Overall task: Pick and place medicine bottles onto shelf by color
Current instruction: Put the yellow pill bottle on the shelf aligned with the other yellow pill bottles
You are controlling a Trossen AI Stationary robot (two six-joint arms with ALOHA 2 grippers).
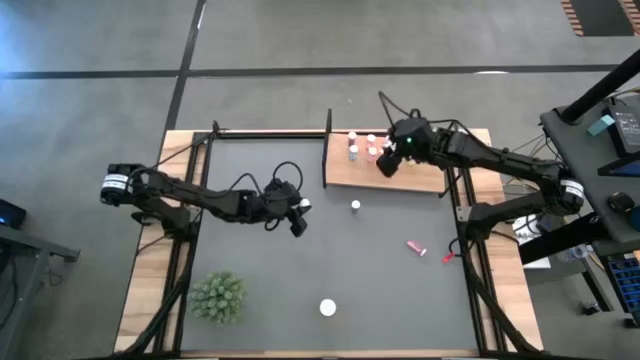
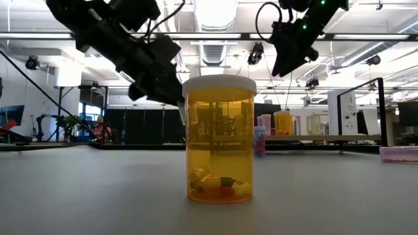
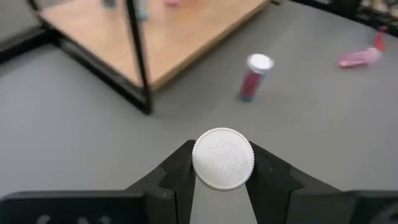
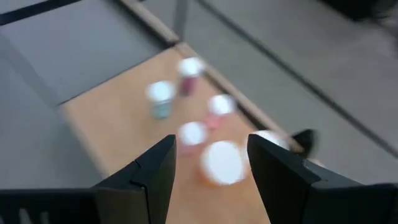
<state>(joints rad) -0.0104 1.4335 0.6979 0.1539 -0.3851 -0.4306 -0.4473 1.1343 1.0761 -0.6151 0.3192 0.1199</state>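
Dark grey mat (image 1: 330, 270) across most of the table. At its far edge, toward the right arm's side, the shelf (image 1: 420, 178): light wooden board with thin black posts.

Left gripper (image 1: 299, 218): hangs above the mat's middle, well short of the shelf. Clamps a white-capped bottle (image 3: 222, 158) by the cap, fingers pressed to both sides of it (body colour hidden under the cap in the wrist view).

Right gripper (image 1: 388, 163): hovers over the shelf, above the cluster of bottles there. Stands with fingers parted, a gap on either side, gripping nothing; a white cap directly below the gap, blurred.

Spiky green plant (image 1: 218, 297) at the near left corner of the mat.

Orange bottle (image 2: 219, 140) upright near the mat's front edge, close to the low camera, white cap on, a few small items inside at the bottom.

Shelf bottles (image 1: 352, 151): several small white-capped ones standing close together at the board's left half, pink-red among them, one paler.

Pink-red bottle (image 1: 355, 206) upright on the mat, just in front of the shelf's near edge, between the two grippers.

Pink bottle (image 1: 416, 246) lying on its side on the mat, toward the right edge, well apart from the shelf.
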